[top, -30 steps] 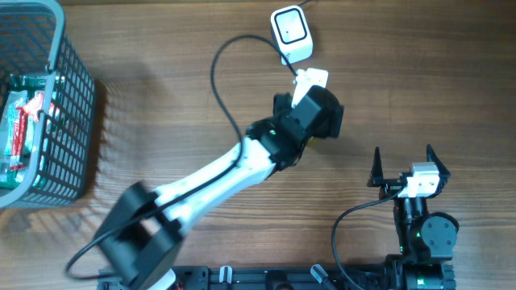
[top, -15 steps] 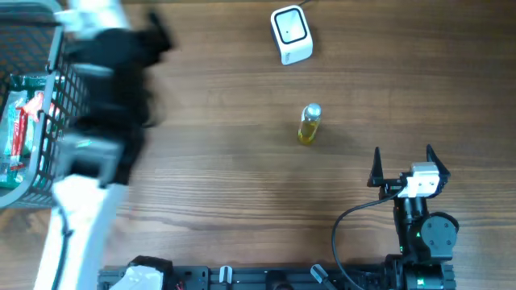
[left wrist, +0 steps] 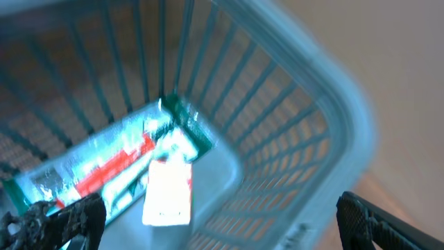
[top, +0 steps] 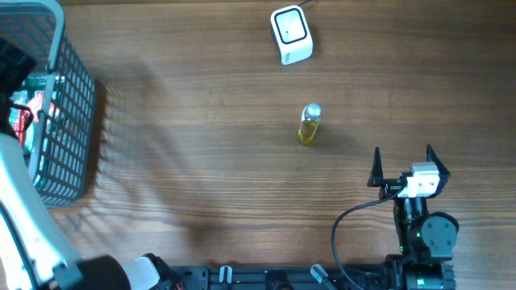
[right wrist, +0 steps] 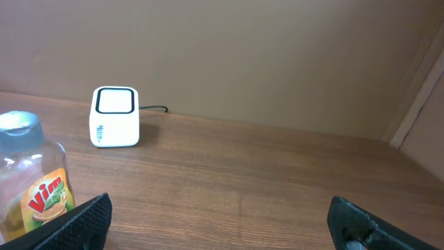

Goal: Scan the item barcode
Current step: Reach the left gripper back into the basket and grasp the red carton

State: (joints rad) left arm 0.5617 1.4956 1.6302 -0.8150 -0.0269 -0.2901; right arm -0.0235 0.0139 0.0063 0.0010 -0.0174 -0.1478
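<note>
**Both pincers spread, bottle alone at mid-table**

A small clear bottle of yellow liquid with a silver-grey cap [top: 309,123] sits on the brown wooden table [top: 201,161], a little right of centre in the overhead view. Its cap end points toward the top of the frame. Nothing touches it. Above it, near the top edge, is the white box-shaped barcode scanner with a dark-rimmed window [top: 291,34], well apart from the bottle.

The right gripper [top: 403,159] rests at lower right of the overhead frame. Its two black fingers stand wide apart with nothing between them. In its wrist view the bottle [right wrist: 31,180] fills the left edge, showing a "Vim" label, and the scanner [right wrist: 116,117] stands farther back at upper left with a thin dark cable behind it.

The left gripper [left wrist: 215,221] hangs over the grey-blue plastic lattice basket [top: 72,145] in the upper left corner of the overhead frame. Its jaws are also spread and grip nothing. Its blurred wrist view looks down into the basket [left wrist: 326,90], where a teal foil packet with a red band [left wrist: 104,167] lies under a white rectangular tag [left wrist: 168,196].
</note>
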